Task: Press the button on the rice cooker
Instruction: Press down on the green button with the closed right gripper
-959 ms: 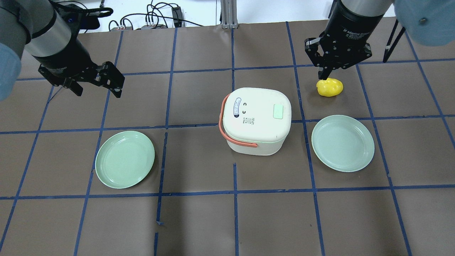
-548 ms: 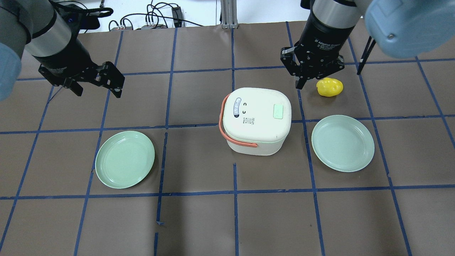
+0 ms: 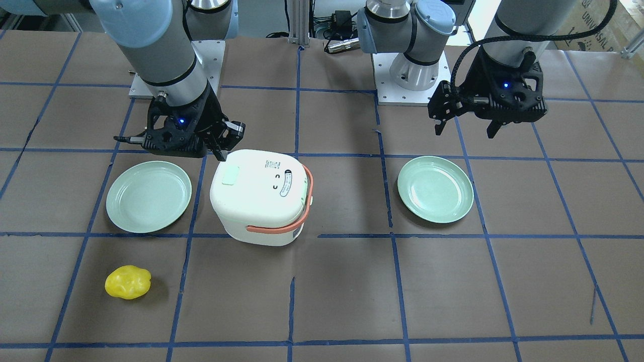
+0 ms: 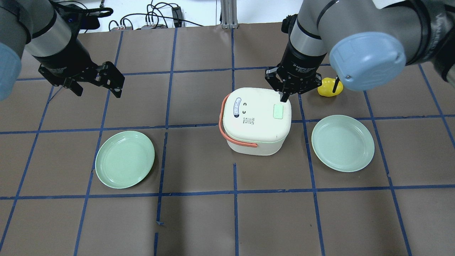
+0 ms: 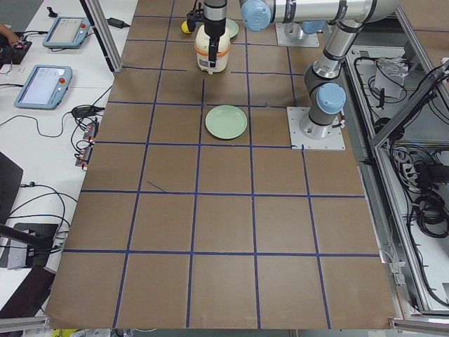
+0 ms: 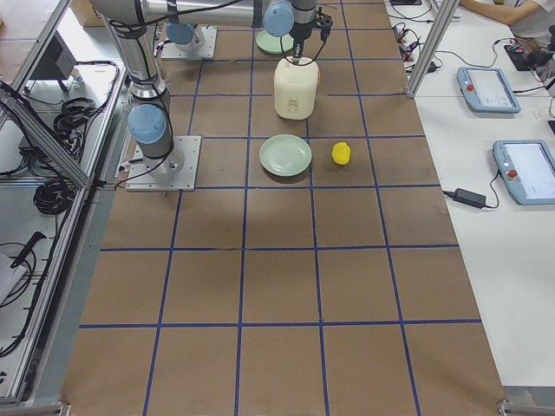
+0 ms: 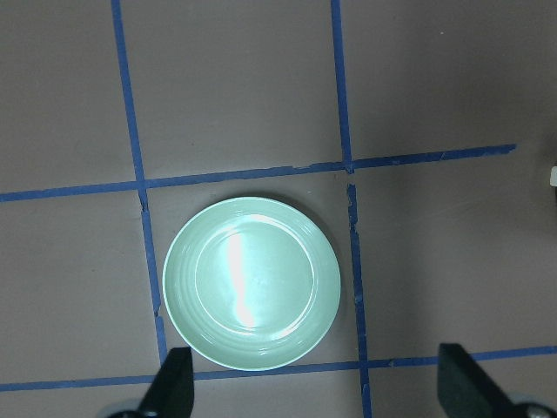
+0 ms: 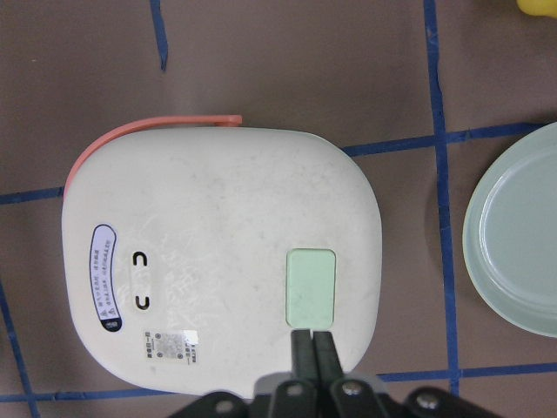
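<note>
The white rice cooker with a salmon handle stands mid-table; it also shows in the front view and the right wrist view. Its mint-green button sits near the lid's right edge. My right gripper is shut and empty, fingertips pressed together, hovering above the lid's rim just beside the button, apart from it. My left gripper is open and empty, far to the left above the table.
Two pale green plates lie on the brown paper: one left of the cooker, one right of it. A yellow lumpy object lies behind the right plate. Blue tape lines grid the table.
My right arm has moved left from above the yellow object to the cooker's right rear edge, beside the button. The left arm has not moved.
</note>
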Controlling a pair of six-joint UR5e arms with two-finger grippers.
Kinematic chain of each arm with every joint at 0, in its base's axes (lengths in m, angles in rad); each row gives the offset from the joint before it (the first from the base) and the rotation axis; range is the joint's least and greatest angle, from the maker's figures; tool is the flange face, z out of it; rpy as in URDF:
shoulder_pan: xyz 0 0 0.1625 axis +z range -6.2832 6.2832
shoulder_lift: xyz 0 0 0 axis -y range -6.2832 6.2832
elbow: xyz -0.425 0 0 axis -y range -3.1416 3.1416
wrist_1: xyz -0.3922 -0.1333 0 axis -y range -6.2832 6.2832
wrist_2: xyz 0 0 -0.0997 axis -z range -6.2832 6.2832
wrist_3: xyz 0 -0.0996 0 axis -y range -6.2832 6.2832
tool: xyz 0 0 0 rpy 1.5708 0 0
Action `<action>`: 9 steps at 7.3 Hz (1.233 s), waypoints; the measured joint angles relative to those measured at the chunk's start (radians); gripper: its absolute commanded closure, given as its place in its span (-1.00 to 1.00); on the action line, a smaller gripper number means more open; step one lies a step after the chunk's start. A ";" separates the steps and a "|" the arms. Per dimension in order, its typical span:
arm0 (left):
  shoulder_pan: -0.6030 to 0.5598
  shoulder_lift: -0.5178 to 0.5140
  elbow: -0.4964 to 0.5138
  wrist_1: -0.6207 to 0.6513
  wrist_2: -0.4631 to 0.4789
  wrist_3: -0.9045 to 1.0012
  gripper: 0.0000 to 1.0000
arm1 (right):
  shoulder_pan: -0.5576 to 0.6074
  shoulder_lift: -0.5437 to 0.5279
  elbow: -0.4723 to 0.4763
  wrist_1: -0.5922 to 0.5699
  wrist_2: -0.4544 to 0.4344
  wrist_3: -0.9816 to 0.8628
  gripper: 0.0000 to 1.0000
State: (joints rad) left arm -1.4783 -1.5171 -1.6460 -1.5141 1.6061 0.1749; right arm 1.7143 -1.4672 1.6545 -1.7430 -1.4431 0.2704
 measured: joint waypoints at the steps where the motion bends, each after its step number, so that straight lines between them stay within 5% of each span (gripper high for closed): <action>1: 0.000 0.000 0.000 0.000 0.000 0.000 -1.00 | 0.000 0.003 0.038 -0.038 0.001 0.009 0.73; 9: 0.000 -0.002 0.000 0.000 0.001 0.000 -1.00 | 0.021 0.025 0.083 -0.141 -0.009 0.067 0.75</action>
State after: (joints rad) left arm -1.4787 -1.5186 -1.6460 -1.5141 1.6070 0.1749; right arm 1.7352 -1.4417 1.7370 -1.8845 -1.4517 0.3372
